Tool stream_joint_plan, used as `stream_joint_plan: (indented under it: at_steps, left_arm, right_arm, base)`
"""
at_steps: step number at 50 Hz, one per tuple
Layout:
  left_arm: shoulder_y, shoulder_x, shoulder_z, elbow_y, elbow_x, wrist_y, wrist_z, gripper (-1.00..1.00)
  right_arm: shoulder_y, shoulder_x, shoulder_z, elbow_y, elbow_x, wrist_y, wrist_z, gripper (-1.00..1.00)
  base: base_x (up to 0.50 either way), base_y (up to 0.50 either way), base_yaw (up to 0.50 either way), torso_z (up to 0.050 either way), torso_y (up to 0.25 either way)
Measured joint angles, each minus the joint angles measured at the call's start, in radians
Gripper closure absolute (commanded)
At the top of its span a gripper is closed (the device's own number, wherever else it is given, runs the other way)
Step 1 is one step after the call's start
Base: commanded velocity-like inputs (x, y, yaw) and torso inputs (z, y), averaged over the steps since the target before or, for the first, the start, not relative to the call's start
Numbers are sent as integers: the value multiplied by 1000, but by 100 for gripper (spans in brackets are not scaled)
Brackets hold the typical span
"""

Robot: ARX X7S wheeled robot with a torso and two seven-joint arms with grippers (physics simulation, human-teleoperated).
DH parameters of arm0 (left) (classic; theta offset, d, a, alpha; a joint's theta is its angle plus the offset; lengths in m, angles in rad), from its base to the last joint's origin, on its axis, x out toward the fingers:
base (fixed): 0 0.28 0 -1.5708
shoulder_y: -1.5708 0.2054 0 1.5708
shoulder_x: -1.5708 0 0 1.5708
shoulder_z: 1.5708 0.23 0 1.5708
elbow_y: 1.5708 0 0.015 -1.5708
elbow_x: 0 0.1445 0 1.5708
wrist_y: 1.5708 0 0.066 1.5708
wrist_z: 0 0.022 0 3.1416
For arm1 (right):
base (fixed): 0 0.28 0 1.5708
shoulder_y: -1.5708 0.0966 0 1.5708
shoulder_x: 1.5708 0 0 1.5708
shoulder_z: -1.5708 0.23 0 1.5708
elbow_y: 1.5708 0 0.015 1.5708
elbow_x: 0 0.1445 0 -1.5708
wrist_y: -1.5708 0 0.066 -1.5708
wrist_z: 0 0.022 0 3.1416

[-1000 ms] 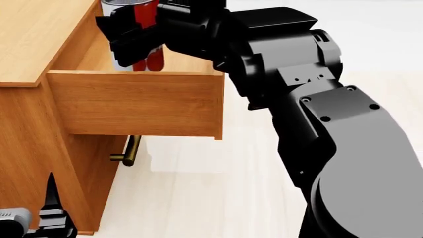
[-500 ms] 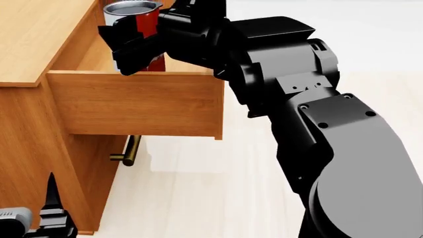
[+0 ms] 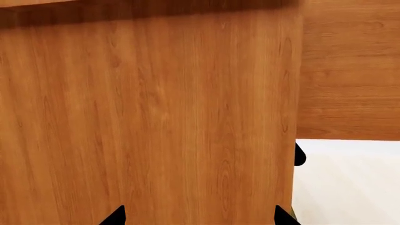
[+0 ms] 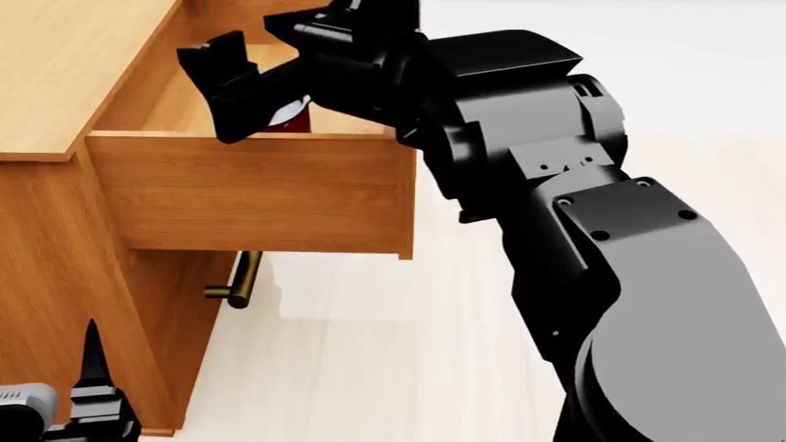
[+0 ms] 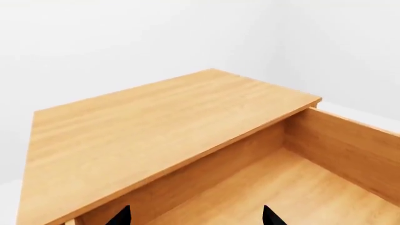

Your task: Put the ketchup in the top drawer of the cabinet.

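**Ketchup sits low in the open drawer, below the right tool**

Ketchup point(image 4: 290, 115) shows only as a sliver of red label and pale rim inside the top drawer point(image 4: 252, 189), peeping out from under the right tool point(image 4: 252, 78) in the head view. It appears to stand on the drawer floor just behind the front panel — whether fully upright I cannot tell, since most of it is hidden by the black fingers. The right tool hangs directly over it with its fingers spread apart and nothing between them; the right wrist view confirms this, showing two dark fingertips well separated with only the bare wood floor of the drawer and the flat top of the cabinet point(image 5: 156, 126) beyond them.

So the can lies below and slightly toward the robot from the right tool, which I judge needs a straight lift clear of the drawer walls before anything else.

The left tool point(image 4: 92, 387) is low beside the cabinet side, facing plain wood, its tips also apart and empty. It is farther from the drawer front than the right arm is — yet the likelier one, I judge, to push the drawer shut
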Motion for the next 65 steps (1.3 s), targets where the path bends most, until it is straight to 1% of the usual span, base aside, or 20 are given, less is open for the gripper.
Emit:
stream_joint_plan:
  at_steps: [10, 25, 35, 47, 52, 65]
  left_arm:
    - [-4, -2, 2, 2, -1, -4, -3, -100]
    - [-5, -5, 4, 3, -4, -4, -4, -100]
    - [-8, -10, 9, 10, 5, -5, -9, -100]
    - [-23, -29, 17, 82, 18, -42, -26, -100]
    - [-30, -37, 21, 117, 20, -61, -31, -100]
    - [-25, -62, 18, 230, 13, -113, -51, -100]
  right_arm:
    - [8, 0, 5, -1, 8, -16, 9, -100]
    - [50, 0, -6, 8, 96, -88, 65, -100]
    - [86, 0, -18, 11, 159, -184, 131, -100]
    - [145, 2, -35, 16, 200, -308, 235, -100]
    - [175, 75, -46, -125, 189, -359, 345, -100]
    - [249, 406, -65, -748, 89, -487, 730, -100]
  base:
    - [0, 0, 0, 0, 0]
    - [0, 0, 0, 0, 0]
    - [0, 0, 0, 0, 0]
    - [0, 0, 0, 0, 0]
    - [0, 0, 0, 0, 0]
    - [0, 0, 0, 0, 0]
